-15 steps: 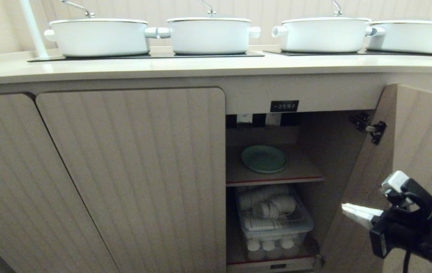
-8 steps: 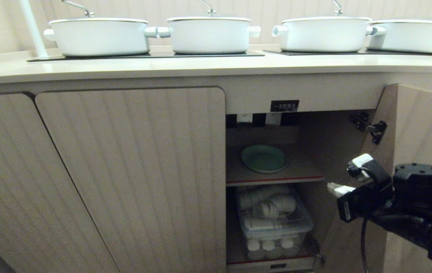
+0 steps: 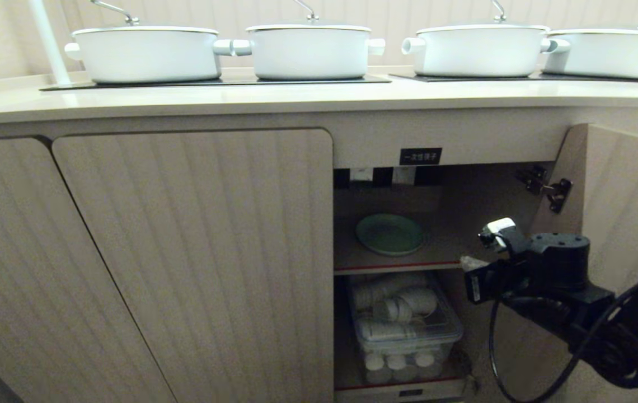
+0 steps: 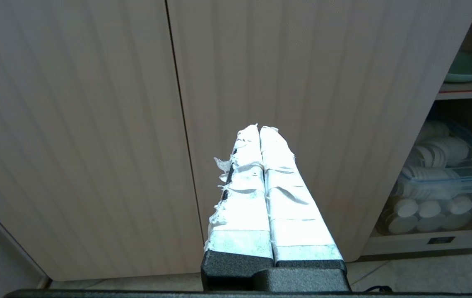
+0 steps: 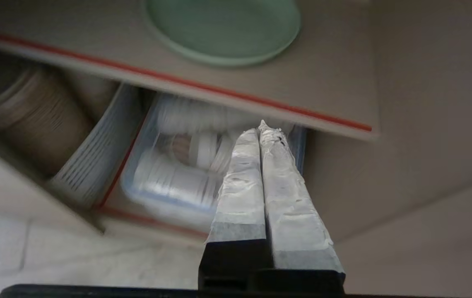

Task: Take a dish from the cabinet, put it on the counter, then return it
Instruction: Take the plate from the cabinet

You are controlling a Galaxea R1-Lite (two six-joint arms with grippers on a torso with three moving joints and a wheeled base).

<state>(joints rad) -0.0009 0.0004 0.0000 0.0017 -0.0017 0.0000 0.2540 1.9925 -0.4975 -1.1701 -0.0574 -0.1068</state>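
The dish [image 3: 389,234] is a pale green plate lying flat on the inner shelf [image 3: 447,253] of the open cabinet [image 3: 492,196], under the small black label [image 3: 420,156]. My right gripper [image 3: 466,262] is shut and empty, its taped tips just off the shelf's front right corner, to the right of the dish and apart from it. In the right wrist view the dish [image 5: 222,29] lies beyond the shut gripper [image 5: 259,128], across the shelf's red-edged front. The left gripper [image 4: 259,127] is shut, parked facing closed doors, with the dish [image 4: 468,68] off to one side. The counter [image 3: 296,98] runs above.
The cabinet door [image 3: 627,190] stands swung open at the right, behind my right arm, with its hinge [image 3: 548,189] near. A clear plastic box [image 3: 406,330] of white lids and cups fills the lower compartment. Several white pots [image 3: 310,50] stand on the hob panels. Closed ribbed doors [image 3: 201,257] lie to the left.
My right arm has moved left and inward, from in front of the open door to the front right corner of the shelf. Its gripper stayed shut. The dish has not moved.
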